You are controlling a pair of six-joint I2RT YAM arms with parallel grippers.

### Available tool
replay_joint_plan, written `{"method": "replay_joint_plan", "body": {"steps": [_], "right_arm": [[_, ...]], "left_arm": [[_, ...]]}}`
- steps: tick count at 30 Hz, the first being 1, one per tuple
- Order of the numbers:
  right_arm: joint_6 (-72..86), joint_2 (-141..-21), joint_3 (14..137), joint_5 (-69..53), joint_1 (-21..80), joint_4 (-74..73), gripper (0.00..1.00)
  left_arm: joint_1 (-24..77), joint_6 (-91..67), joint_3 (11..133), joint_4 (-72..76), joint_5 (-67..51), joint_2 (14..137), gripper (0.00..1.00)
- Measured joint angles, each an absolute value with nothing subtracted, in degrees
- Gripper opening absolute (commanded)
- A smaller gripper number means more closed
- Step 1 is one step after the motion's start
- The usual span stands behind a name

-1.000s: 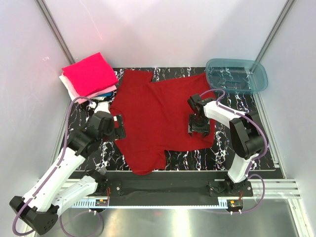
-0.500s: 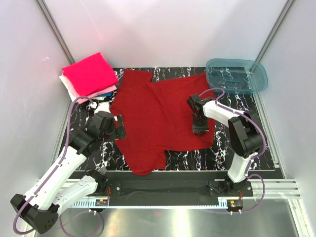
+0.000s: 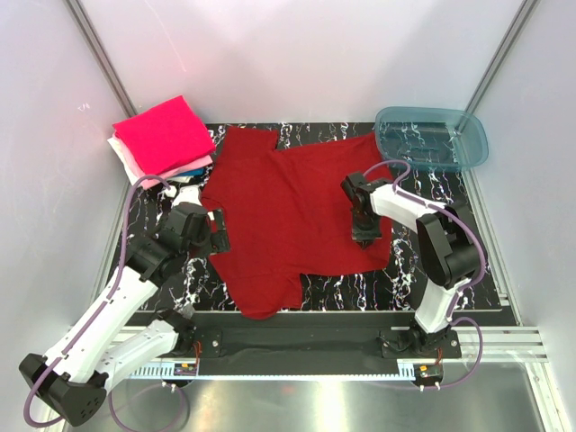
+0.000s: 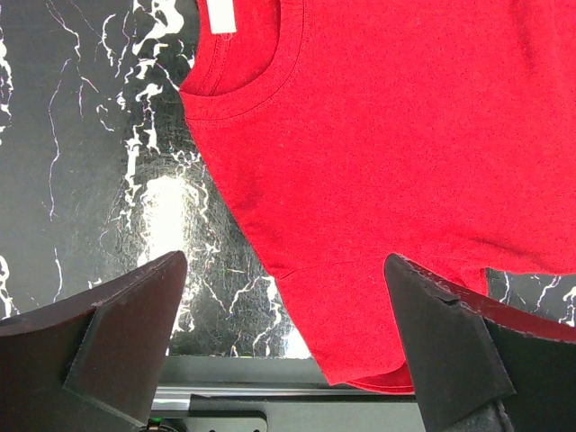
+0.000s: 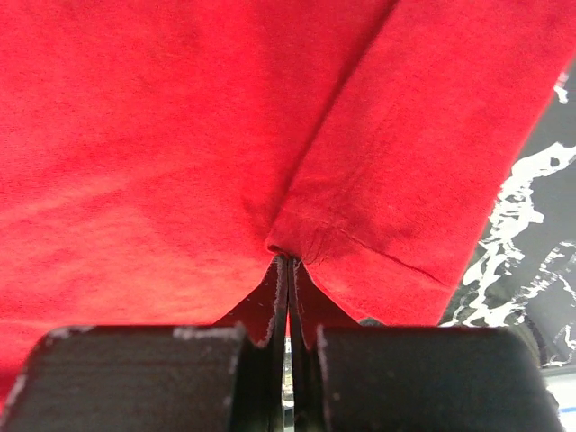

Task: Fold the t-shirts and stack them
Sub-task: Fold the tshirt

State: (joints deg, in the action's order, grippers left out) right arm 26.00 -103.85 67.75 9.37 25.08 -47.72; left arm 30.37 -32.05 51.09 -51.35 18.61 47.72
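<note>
A dark red t-shirt lies spread flat on the black marbled table. My right gripper is down on the shirt's right part, near the bottom hem. In the right wrist view its jaws are shut, with a small pucker of the red cloth pinched at their tips. My left gripper hovers open over the shirt's left edge. In the left wrist view its fingers straddle the shoulder and sleeve hem, with the collar ahead. Folded t-shirts are stacked at the far left, a magenta-pink one on top.
A teal see-through tub stands at the table's far right corner. Pale pink and white folded layers show under the magenta shirt. White walls with metal posts close in the back and sides. The arm bases' rail runs along the near edge.
My right gripper's jaws have closed onto the red shirt's cloth at the same spot. The left arm and the shirt have hardly moved.
</note>
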Motion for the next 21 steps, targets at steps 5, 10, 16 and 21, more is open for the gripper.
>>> {"method": "replay_joint_plan", "body": {"steps": [5,10,16,21], "right_arm": [[27.0,-97.34,63.79,9.91,23.14,-47.07,0.0],[29.02,-82.28,56.38,6.24,12.12,-44.27,0.0],[32.12,-71.68,49.78,3.57,5.74,-42.85,0.0],[36.27,-65.06,42.76,1.37,0.56,-42.24,0.0]], "left_arm": [[30.37,-32.08,51.09,-51.37,18.68,47.72,0.99],[30.37,-32.25,51.09,-51.37,18.46,47.75,0.99],[31.35,-35.14,49.95,-51.05,13.91,48.27,0.98],[41.01,-41.19,47.0,-51.18,11.84,52.31,0.98]]}}
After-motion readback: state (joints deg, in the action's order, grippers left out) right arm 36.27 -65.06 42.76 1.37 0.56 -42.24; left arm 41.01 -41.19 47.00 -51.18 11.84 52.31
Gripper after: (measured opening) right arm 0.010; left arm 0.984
